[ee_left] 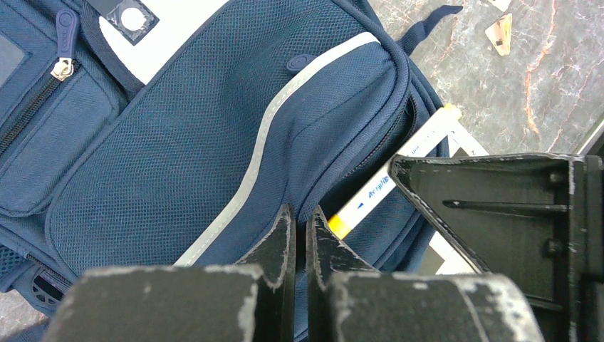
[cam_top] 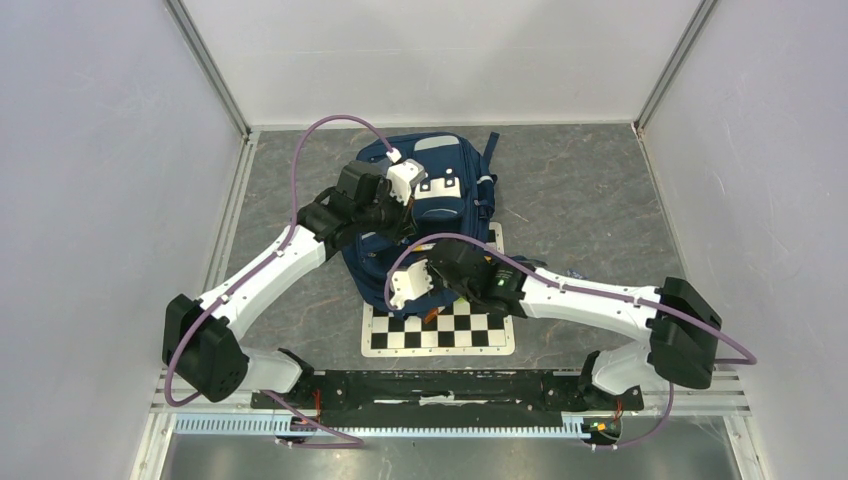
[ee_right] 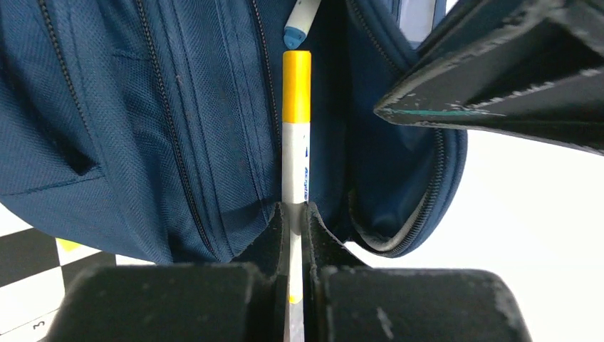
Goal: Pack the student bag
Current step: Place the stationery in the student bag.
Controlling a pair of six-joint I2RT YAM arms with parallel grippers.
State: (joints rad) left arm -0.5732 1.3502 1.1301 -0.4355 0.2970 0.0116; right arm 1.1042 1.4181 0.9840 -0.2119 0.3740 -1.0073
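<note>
Bag: The student bag lies flat in the middle of the grey worktop. Its 6 o'clock end rests on a black and white checker board.
Bag front: Dark blue cloth with a grey stripe and a zip pocket at the 9 o'clock side of the left wrist view.
Bag opening: A zip gap is open at the bag's 6 o'clock end.
Left tool: The left tool is over the bag, with its 2 fingers together. The tips sit at the blue cloth just beside the grey stripe. I cannot tell if any cloth is pinched between them.
Right tool: The right tool is at the bag's 6 o'clock end, clamped on a marker.
Marker: It has a white body and a yellow cap. The cap end points to 9 o'clock, into the open gap.
Other pen: A pen with a blue tip sits deeper in the gap, just past the yellow cap at 9 o'clock.
</note>
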